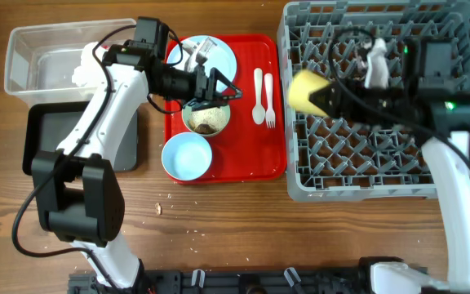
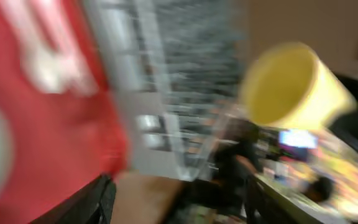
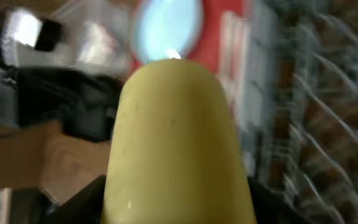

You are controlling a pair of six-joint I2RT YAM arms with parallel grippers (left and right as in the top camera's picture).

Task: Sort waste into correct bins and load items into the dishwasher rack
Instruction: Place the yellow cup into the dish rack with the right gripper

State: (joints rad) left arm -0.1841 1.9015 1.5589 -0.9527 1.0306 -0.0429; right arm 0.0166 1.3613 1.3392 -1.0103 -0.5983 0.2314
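We see the right gripper point(image 1: 326, 96) clamped on the small yellow plastic cup point(image 1: 303, 90), tipped sideways, mouth leftward; the left gripper point(image 1: 219, 88) looks spread apart, though blurred.

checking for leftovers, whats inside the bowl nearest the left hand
Brown crumbs lie in the bowl. The left hand covers its far rim, so anything there is hidden.

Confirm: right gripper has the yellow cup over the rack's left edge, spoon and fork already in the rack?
Wrong on the cutlery. The overhead view shows the white plastic spoon and fork lying on the red tray, not in the dishwasher rack. The rest holds: the right gripper has the yellow cup over the rack's left edge.
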